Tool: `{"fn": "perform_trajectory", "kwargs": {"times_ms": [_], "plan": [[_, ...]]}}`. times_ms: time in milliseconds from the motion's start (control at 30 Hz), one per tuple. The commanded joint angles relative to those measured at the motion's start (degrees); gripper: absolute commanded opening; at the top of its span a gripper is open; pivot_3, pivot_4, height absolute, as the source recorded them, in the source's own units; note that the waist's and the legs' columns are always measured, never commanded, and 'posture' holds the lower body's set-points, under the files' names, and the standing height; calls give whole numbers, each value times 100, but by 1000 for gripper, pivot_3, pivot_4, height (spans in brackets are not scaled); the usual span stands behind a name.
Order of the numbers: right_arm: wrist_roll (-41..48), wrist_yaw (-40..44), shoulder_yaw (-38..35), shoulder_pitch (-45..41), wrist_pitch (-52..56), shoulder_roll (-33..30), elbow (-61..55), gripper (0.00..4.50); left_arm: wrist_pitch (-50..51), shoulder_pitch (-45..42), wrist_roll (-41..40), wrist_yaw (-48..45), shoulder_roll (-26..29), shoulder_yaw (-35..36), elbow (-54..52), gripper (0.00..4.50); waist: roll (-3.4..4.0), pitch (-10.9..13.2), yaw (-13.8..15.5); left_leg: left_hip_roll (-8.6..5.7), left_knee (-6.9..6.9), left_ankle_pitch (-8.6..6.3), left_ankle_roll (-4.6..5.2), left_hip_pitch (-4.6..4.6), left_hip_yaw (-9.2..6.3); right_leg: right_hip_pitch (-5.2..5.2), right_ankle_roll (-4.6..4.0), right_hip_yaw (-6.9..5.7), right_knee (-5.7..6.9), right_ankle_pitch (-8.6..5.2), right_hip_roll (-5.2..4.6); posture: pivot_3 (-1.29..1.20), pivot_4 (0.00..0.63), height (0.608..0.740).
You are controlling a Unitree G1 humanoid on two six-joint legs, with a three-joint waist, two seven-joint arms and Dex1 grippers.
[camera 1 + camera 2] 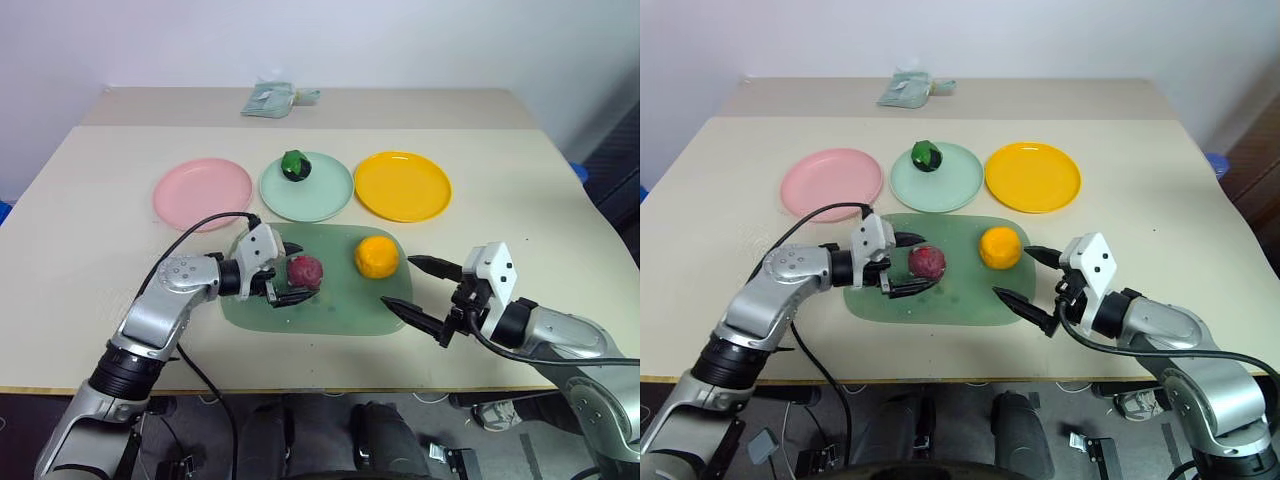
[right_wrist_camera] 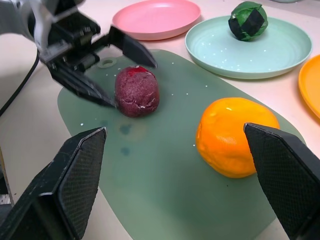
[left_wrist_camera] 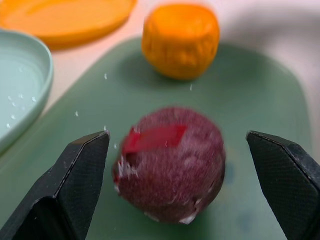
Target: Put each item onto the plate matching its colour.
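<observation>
Bench (image 1: pixel 90 160): beige, against a white wall.
Left claw (image 1: pixel 292 271): open, fingers either side of the dark red item (image 1: pixel 304 270) on the green board (image 1: pixel 330 310).
Right claw (image 1: pixel 425 293): open, near the orange item (image 1: pixel 376 257).
Green item (image 1: pixel 295 165): on the mint plate (image 1: pixel 330 195), between pink plate (image 1: pixel 202 192) and yellow-orange plate (image 1: pixel 402 186).

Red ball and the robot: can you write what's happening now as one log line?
left gripper: open around dark red ball on green board | right gripper: open, near orange ball | green ball: on mint plate

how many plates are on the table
3, in a row behind the green board: pink plate on the left, mint green plate in the middle holding a green toy, yellow plate on the right.
</observation>
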Motion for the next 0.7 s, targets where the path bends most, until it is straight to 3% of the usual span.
{"fn": "perform_trajectory", "kwargs": {"times_ms": [33,67,133,233,300,433,700], "plan": [[34,4,36,20,-140,66,-217,4500,-167,-58,194,128,-42,-11,24,4459,0,0,-3,0,0,0,0,0,0,0,0,0,0,0,0,0,150,733],[28,8,46,33,-149,69,-219,4500,-168,-51,191,131,-57,6,28,4459,0,0,-1,1,0,0,0,0,-1,0,0,0,0,0,0,0,150,733],[22,12,71,44,-167,75,-220,4500,-169,-20,133,133,-90,78,-3,3946,0,0,3,1,0,0,0,0,0,0,0,0,0,0,-1,0,150,733],[9,13,107,38,-191,82,-210,4500,-167,35,114,114,-80,120,-53,2636,0,0,3,1,0,0,0,0,-1,0,1,0,0,0,-2,0,150,733],[-3,16,144,28,-217,90,-194,4500,-112,90,107,203,-107,184,-79,2153,0,0,3,1,0,0,0,0,-1,0,0,0,0,0,-1,0,150,733],[-11,-25,204,-44,-220,117,-186,4500,75,126,-88,448,-227,502,-96,2116,0,0,-2,2,0,0,0,0,-1,0,1,0,1,0,-1,0,150,733],[-26,-107,347,-269,-181,216,-152,4500,315,-1000,341,3133,-968,1840,1249,2116,-1,0,9,-2,3,0,0,0,-6,2,3,-1,2,2,-1,0,150,733]]}}
